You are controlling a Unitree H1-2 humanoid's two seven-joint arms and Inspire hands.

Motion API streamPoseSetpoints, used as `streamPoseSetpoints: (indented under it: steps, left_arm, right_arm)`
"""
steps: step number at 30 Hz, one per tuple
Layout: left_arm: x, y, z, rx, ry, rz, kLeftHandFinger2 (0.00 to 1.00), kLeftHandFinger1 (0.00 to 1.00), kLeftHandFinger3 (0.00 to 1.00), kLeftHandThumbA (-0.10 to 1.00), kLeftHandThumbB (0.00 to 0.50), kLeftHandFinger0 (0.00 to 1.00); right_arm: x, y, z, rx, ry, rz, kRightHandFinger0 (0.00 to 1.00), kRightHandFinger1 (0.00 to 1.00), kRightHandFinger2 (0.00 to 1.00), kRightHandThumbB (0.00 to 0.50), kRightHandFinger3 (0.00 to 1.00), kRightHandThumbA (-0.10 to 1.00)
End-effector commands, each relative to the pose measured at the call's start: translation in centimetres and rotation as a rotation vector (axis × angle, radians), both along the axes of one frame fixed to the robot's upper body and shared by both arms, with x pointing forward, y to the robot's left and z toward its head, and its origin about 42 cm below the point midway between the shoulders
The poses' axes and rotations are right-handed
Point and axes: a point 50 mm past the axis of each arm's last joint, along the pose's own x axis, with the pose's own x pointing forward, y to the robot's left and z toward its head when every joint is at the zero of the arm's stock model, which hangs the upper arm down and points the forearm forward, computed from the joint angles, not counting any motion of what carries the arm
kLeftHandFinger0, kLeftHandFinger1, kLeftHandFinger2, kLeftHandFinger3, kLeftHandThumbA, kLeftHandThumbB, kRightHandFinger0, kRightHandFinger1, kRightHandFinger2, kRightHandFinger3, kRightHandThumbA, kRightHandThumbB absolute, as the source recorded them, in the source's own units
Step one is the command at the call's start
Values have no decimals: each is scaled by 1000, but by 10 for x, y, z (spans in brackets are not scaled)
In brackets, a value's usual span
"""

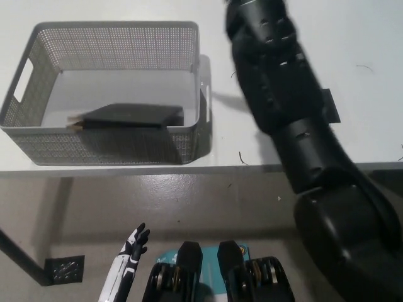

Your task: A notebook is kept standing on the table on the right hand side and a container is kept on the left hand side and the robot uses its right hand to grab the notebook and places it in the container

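notebook in the basket, arm reaching past its right side

the mesh basket (38,148) sits on the left part of the table (371,38), close to the table's near edge. the notebook (129,117) lies flat inside the basket, on its floor, toward the near wall and right of the middle. the right arm (283,107) comes in from the lower right and stretches over the table just to the right of the basket, running out of view at the top; its hand is out of sight. a flat mat (329,106) lies on the table behind the arm, mostly hidden by it. below the table's near edge, at lower left, the left hand (134,242) hangs over the floor, fingers spread, with a small floor plate (65,268) to its left.
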Motion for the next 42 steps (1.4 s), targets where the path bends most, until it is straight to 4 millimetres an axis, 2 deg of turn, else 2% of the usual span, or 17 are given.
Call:
streamPoseSetpoints:
  steps: [1,3,4,6,8,9,11,13,16,18,19,22,23,26,31,37,42]
  left_arm:
    - [3,2,11,17,-65,-10,1000,1000,1000,1000,399,1000]
    - [2,3,11,16,-62,-10,1000,1000,1000,1000,394,1000]
    - [2,3,10,13,-60,-13,1000,1000,1000,1000,391,1000]
    - [1,4,10,18,-58,-11,1000,1000,1000,1000,388,1000]
    - [2,4,10,27,-58,-10,1000,1000,1000,1000,383,1000]
    - [2,4,10,27,-58,-11,1000,1000,1000,1000,381,1000]
    - [2,4,9,28,-59,-11,1000,1000,1000,1000,376,1000]
    - [6,3,10,33,-60,-15,1000,1000,1000,1000,384,1000]
    - [6,3,9,34,-59,-10,1000,1000,1000,1000,379,1000]
    - [5,4,9,40,-60,-6,1000,1000,1000,1000,381,1000]
    - [6,4,9,43,-62,-6,1000,1000,1000,1000,381,1000]
    - [9,4,10,32,-63,-8,1000,1000,1000,1000,381,1000]
    - [11,4,10,45,-66,-5,1000,1000,1000,1000,381,1000]
    - [9,5,10,41,-65,0,1000,1000,1000,1000,383,1000]
    - [9,5,9,18,-73,-8,1000,1000,1000,1000,363,1000]
    - [11,3,9,23,-65,-14,1000,1000,1000,1000,370,1000]
    - [14,4,13,22,-68,-3,1000,1000,1000,1000,358,1000]
  right_arm:
    - [-112,-136,113,45,-504,-96,1000,1000,1000,496,1000,1000]
    - [-130,-157,98,41,-514,-130,1000,1000,1000,489,1000,1000]
    - [-143,-174,80,26,-525,-159,1000,1000,1000,472,1000,1000]
    - [-169,-191,43,35,-518,-158,1000,1000,1000,500,1000,1000]
    - [-199,-201,-2,-28,-494,-159,1000,1000,1000,465,1000,1000]
    - [-202,-201,-6,-34,-489,-161,1000,1000,1000,462,1000,1000]
    - [-228,-201,-59,-76,-444,-220,1000,1000,1000,450,1000,1000]
    - [-249,-192,-115,-69,-346,-213,1000,1000,1000,499,1000,1000]
    - [-272,-177,-186,-75,-189,-184,1000,1000,1000,500,1000,1000]
    - [-281,-170,-224,-41,-108,-170,1000,1000,1000,403,1000,1000]
    - [-282,-170,-233,-37,-86,-182,1000,1000,1000,387,1000,1000]
    - [-289,-172,-268,-96,31,-251,1000,1000,1000,381,1000,1000]
    - [-287,-170,-288,-100,85,-235,1000,1000,1000,402,1000,1000]
    - [-284,-166,-318,-89,228,-182,1000,1000,1000,460,1000,1000]
    - [-268,-162,-365,-121,404,-157,1000,1000,1000,421,1000,1000]
    - [-257,-162,-400,-170,525,-122,1000,1000,1000,390,1000,1000]
    - [-254,-167,-409,-204,559,-107,1000,1000,1000,419,1000,1000]
